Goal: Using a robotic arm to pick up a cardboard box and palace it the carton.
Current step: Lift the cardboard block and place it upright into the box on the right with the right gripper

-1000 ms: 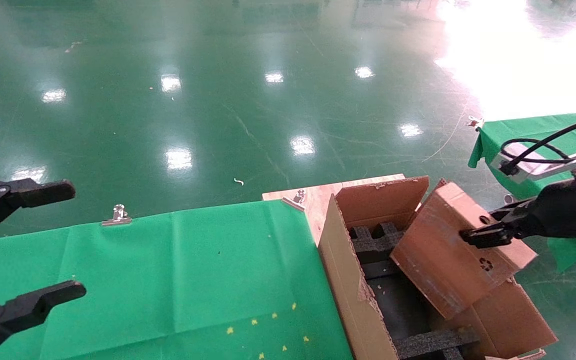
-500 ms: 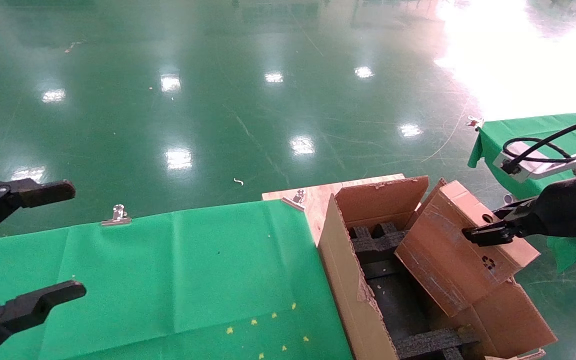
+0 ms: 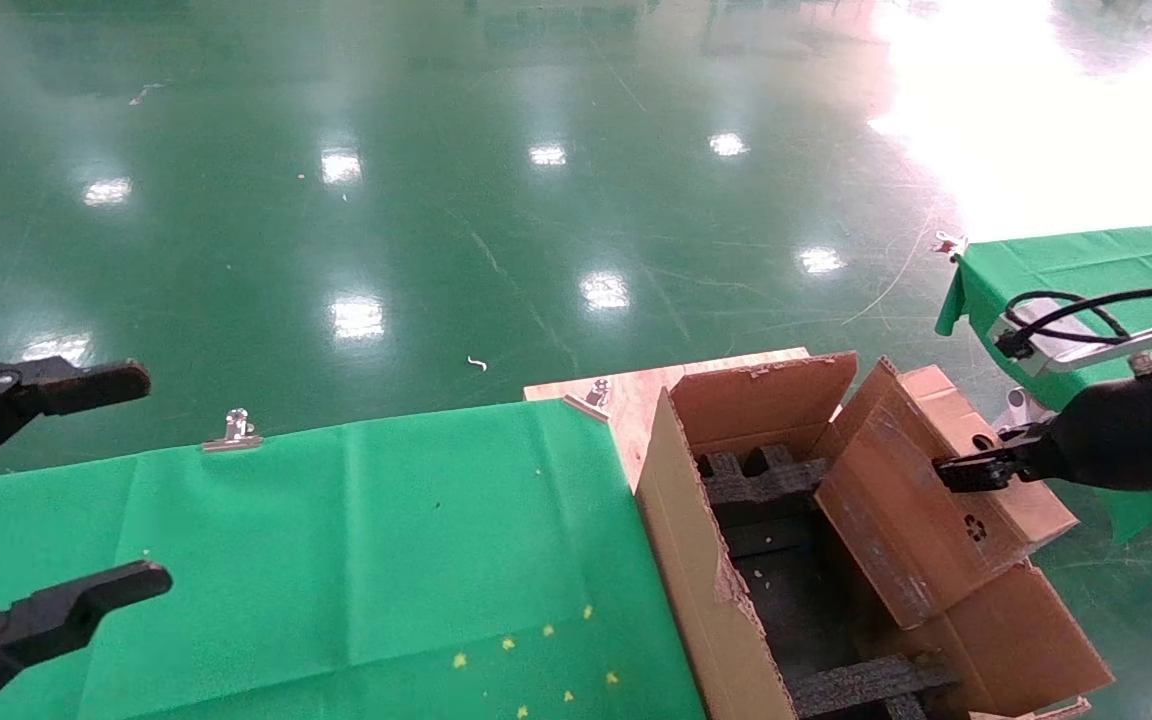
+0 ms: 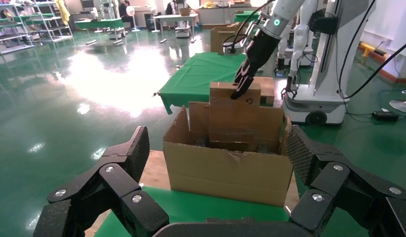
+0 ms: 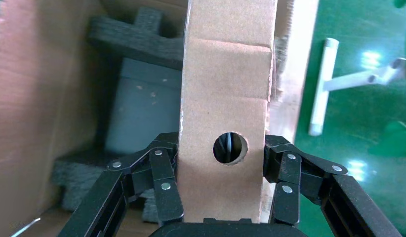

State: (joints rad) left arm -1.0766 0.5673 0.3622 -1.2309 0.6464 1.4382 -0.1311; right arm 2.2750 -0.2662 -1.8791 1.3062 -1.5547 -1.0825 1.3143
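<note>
While the right gripper (image 3: pixel 966 470) clamps its fingers (image 5: pixel 164 182) on both sides of the box (image 3: pixel 921 500), the box hangs tilted over the right part of the carton (image 3: pixel 706 590), its lower end dipping inside the opening. From the right wrist, the fingers press flat against the two broad faces of the box, and a round hole (image 5: pixel 230 147) in its narrow face sits between them. Black foam (image 3: pixel 756 480) lines the carton floor below, with another strip of foam across the near end. A recycling mark (image 3: pixel 976 528) shows on the broad face of the box turned toward the left gripper, and the right arm's white link carries a teal ring in the left wrist view. In that same view the box stands up out of the carton, gripped at its top edge.

Over on the left, the left gripper (image 3: pixel 46 500) hovers above the green-covered desk (image 3: pixel 336 540) with its fingers (image 4: pixel 124 155) spread wide apart, holding nothing. It is well apart from the carton. Metal clips (image 3: pixel 234 430) pin the green cloth at the desk's far edge, and the carton stands against the desk's right end on a wooden board (image 3: pixel 636 385).
</note>
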